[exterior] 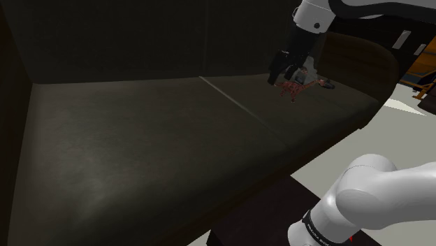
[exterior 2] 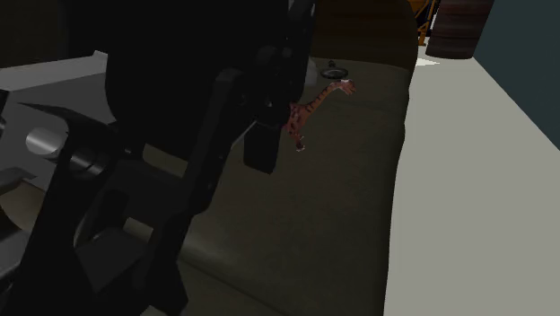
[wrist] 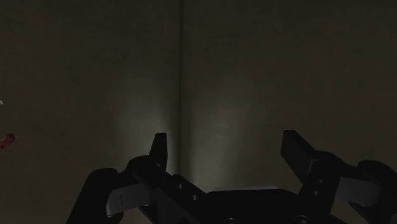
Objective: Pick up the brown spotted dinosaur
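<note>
The brown spotted dinosaur [exterior: 296, 87] lies on the dark sofa seat [exterior: 154, 147] near its far armrest. In the second exterior view the dinosaur [exterior 2: 314, 108] stretches a long neck toward the sofa's end. My black gripper [exterior: 280, 75] hangs just above the seat, close beside the dinosaur on the shoulder view's left. In the wrist view the gripper [wrist: 224, 137] is open, with only the seat's cushion seam [wrist: 182, 76] between its fingers. A red bit of the dinosaur [wrist: 6, 141] peeks in far outside one finger [wrist: 158, 147]. Nothing is held.
The sofa's tall back [exterior: 140, 42] and rounded armrest [exterior: 363, 63] hem in the seat. A small dark round object [exterior 2: 336, 67] lies beyond the dinosaur. Pale floor [exterior 2: 467, 179] runs along the sofa's front, with a barrel-like thing [exterior 2: 462, 27] far off.
</note>
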Tool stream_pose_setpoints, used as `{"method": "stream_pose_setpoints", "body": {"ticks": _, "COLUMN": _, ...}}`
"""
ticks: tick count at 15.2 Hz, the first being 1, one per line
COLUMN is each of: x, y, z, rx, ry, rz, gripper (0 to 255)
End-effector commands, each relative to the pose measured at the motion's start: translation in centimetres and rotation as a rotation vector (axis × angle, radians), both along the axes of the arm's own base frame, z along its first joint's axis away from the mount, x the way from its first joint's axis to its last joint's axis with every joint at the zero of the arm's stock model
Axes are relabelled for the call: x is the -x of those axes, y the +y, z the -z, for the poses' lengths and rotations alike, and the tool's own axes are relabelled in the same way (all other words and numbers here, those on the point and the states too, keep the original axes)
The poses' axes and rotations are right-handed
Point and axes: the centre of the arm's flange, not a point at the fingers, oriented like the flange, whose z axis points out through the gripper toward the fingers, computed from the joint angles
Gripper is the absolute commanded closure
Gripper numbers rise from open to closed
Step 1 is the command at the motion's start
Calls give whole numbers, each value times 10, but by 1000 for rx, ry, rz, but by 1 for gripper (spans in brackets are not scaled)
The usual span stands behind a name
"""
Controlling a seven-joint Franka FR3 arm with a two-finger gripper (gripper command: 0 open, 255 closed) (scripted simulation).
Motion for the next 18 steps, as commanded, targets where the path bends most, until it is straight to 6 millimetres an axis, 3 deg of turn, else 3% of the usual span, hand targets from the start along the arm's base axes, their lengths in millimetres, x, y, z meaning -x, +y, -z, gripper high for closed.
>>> {"method": "stream_pose_setpoints", "body": {"ticks": 1, "x": 0, "y": 0, "z": 0, "rx": 0, "ry": 0, "rz": 0, "gripper": 0}}
{"method": "stream_pose_setpoints", "body": {"ticks": 18, "x": -52, "y": -233, "z": 17, "rx": -91, "ry": 97, "rz": 67, "gripper": 0}}
